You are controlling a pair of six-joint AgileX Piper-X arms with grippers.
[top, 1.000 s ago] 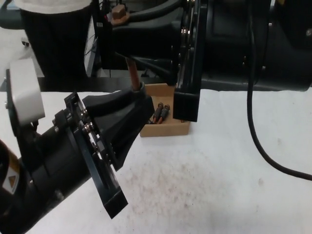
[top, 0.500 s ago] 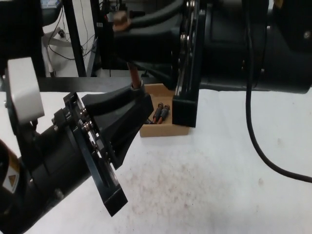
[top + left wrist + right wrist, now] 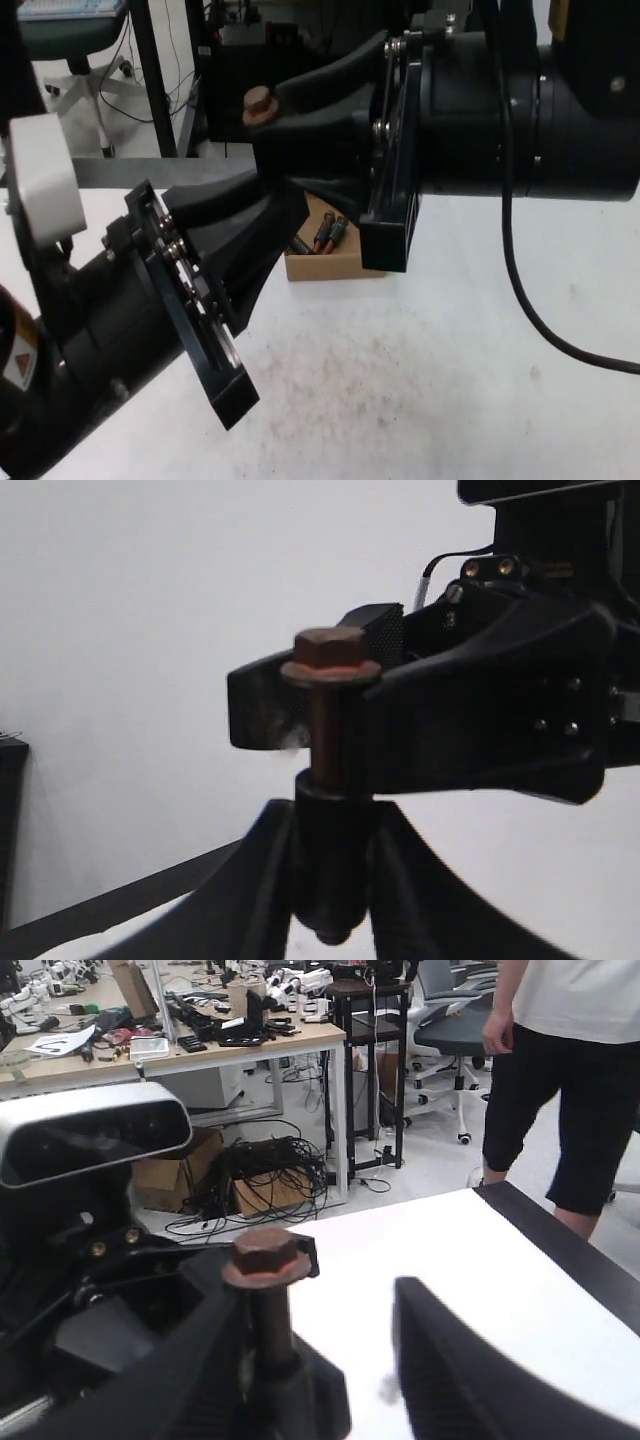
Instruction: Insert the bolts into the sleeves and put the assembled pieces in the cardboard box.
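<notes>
Cardboard box [image 3: 322,266] sits on the white bench [image 3: 450,350], centre, far side of the L arm, and is partly hidden by both arms. Inside are at least two assembled pieces [image 3: 328,233], dark sleeves w/ rust-brown bolt heads, lying side by side and leaning toward the box's far wall. A third dark piece may lie left of them; can't tell.

L gripper [image 3: 333,815] is raised above the bench, just near-left of the box, jaws pinching a black sleeve [image 3: 330,880] held upright. A rusty hex-head bolt [image 3: 335,665] stands in that sleeve w/ its shank partly in and its head and upper shank still above the sleeve mouth.

R gripper [image 3: 320,1300] comes in from the right at bolt height, above the box. Its jaws are spread: the bolt shank lies by one finger [image 3: 205,1350] and there is an open gap to the other.
</notes>
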